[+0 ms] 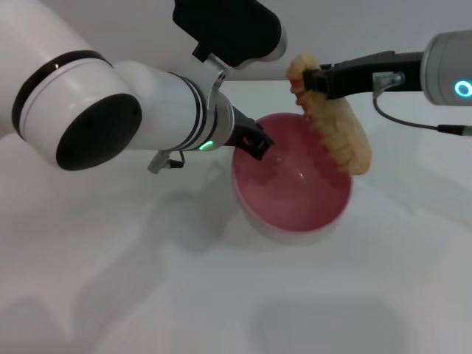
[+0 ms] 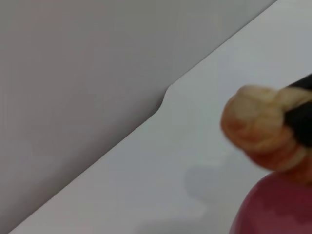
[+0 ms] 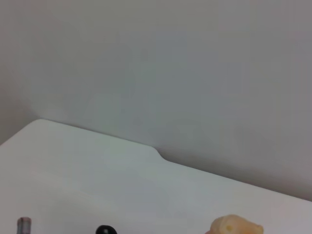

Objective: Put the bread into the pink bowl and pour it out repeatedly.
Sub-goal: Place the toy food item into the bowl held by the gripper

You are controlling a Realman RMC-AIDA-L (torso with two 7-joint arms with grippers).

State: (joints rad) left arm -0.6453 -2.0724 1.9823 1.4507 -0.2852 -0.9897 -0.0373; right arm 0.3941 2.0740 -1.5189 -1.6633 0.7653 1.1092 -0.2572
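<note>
The pink bowl (image 1: 295,192) is held up above the white table. My left gripper (image 1: 253,142) is shut on the bowl's left rim. My right gripper (image 1: 313,80) is shut on the upper end of the bread (image 1: 341,129), which hangs tilted over the bowl's right side, its lower end near the right rim. In the left wrist view the bread's end (image 2: 256,126) shows above the bowl's rim (image 2: 278,207), with a black finger (image 2: 301,114) of the right gripper on it. In the right wrist view only a tip of the bread (image 3: 236,227) shows.
The white table (image 1: 147,280) spreads in front of and around the bowl. A grey wall (image 3: 156,73) rises behind the table's far edge. A thin cable (image 1: 413,122) hangs from my right arm.
</note>
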